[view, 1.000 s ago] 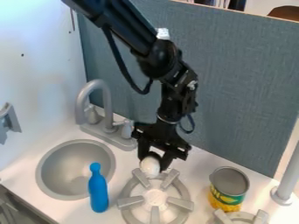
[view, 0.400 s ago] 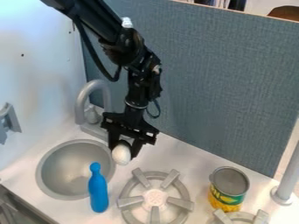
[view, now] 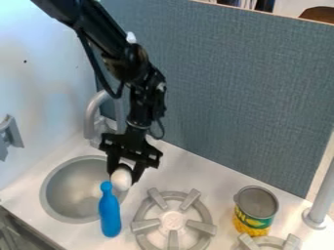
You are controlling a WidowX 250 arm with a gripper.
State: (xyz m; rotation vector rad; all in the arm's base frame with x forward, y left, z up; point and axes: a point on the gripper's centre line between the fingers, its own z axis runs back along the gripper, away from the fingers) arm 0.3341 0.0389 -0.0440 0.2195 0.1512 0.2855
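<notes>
**White Egg Held at the Sink's Edge**

The gripper (view: 124, 177) pointed down near the right side of the round grey sink (view: 44, 195), its 2 fingers closed around a white egg (view: 121, 180). The egg showed low between the fingers, beside the top of a blue bottle (view: 110, 215); whether those 2 touched could not be told. The black arm (view: 94, 31) slanted in from the upper left.

The bottle stood upright at the sink's near right side. Behind the sink rose a grey faucet (view: 91, 117), partly hidden by the gripper. Right of the bottle, a grey burner (view: 173, 220) with 5 visible prongs sat on the white bench (view: 202, 171). Farther right stood an upright can (view: 254, 210) with a green and yellow label, just behind a 2nd burner (view: 291, 241) at the bottom edge. A blue-grey panel (view: 241, 88) backed the bench.
</notes>
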